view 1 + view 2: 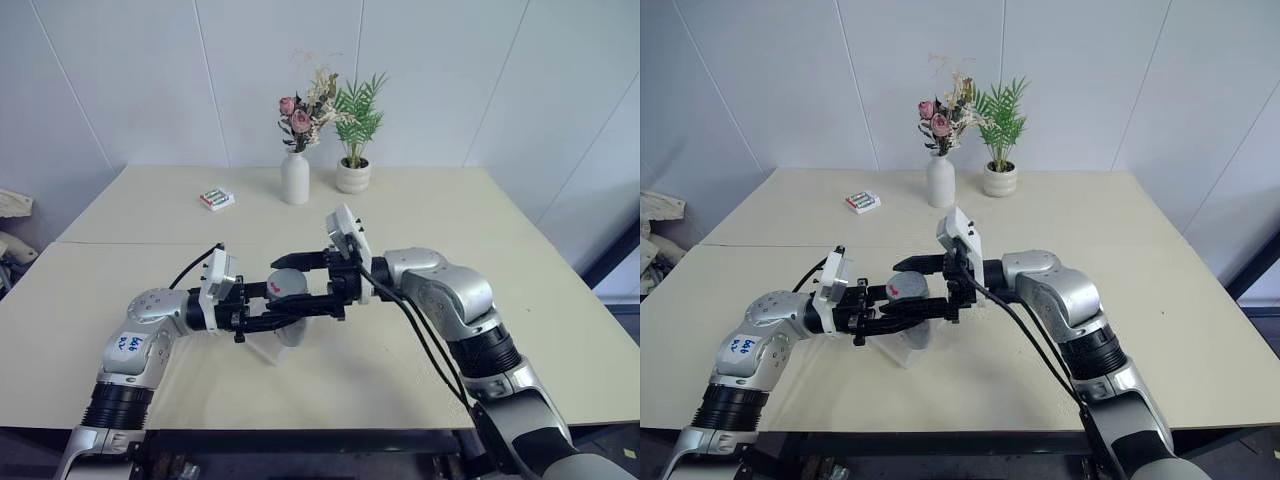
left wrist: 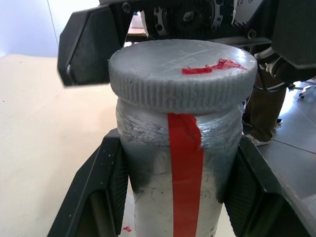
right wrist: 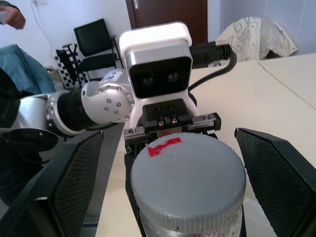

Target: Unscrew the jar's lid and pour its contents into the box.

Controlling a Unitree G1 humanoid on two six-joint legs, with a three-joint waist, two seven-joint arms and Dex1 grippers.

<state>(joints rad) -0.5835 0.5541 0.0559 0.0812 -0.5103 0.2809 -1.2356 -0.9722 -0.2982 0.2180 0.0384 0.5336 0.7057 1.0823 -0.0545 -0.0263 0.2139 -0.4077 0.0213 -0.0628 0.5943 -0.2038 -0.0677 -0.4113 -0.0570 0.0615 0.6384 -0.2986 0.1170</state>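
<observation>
My left gripper (image 1: 282,314) is shut on the jar (image 2: 185,163), a cloudy silvery cylinder with a red strip down its side, held above the table. The ribbed grey lid (image 2: 182,69) with a red mark sits on the jar. From the opposite side comes my right gripper (image 1: 292,284), open, with one black finger (image 3: 74,187) on each side of the lid and a gap to it on both sides. The clear box (image 1: 262,347) lies on the table under the jar, partly hidden by it. The contents are hidden behind the jar's cloudy wall.
At the table's far edge stand a white vase of flowers (image 1: 295,178) and a white pot with a green plant (image 1: 353,177); a green-and-white packet (image 1: 216,198) lies to their left. A person's hand (image 3: 12,17) shows in the background.
</observation>
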